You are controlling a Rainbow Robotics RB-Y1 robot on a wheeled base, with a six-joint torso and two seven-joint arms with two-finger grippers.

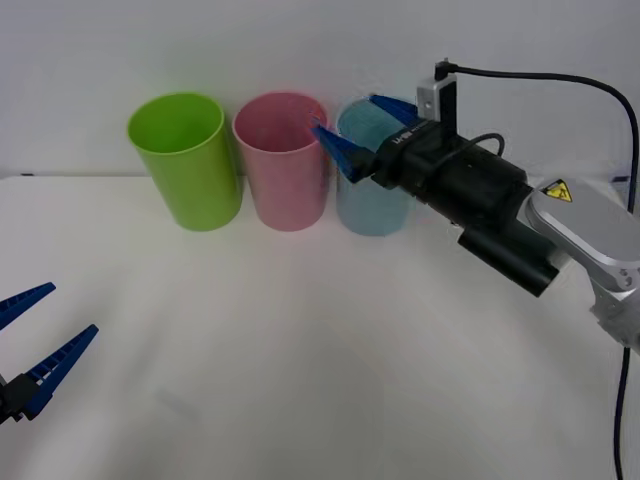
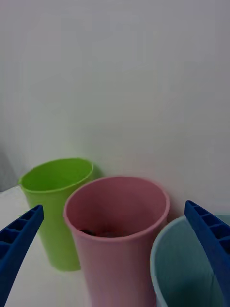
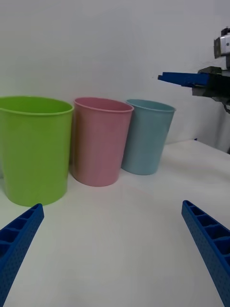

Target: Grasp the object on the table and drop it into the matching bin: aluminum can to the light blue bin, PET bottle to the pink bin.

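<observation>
Right gripper [image 1: 358, 135] hangs above the row of bins, over the gap between the tall pink plastic cup-shaped bin [image 1: 285, 165] and the pale blue plastic cup-shaped bin [image 1: 372, 190]. Blue ribbed jaws spread wide, nothing between them.

Small clear PET bottle [image 2: 103, 233]: right wrist view shows something dark lying low inside the pink bin, likely the bottle, too dim to confirm. White tabletop [image 1: 300, 350] carries no loose object in front view.

Judgement: drop looks done, step in hand is the retreat. To do it well: stay above the rims while pulling back, since one finger sits just above the pink rim and the other over the blue bin; a low sideways sweep could tip either one. Jaws should stay spread until well clear of the rims.

Lime green plastic cup-shaped bin [image 1: 186, 160] stands just beside the pink one, untouched.

Left gripper [image 1: 35, 345] parked near the table's left edge, jaws spread, holding nothing.
</observation>
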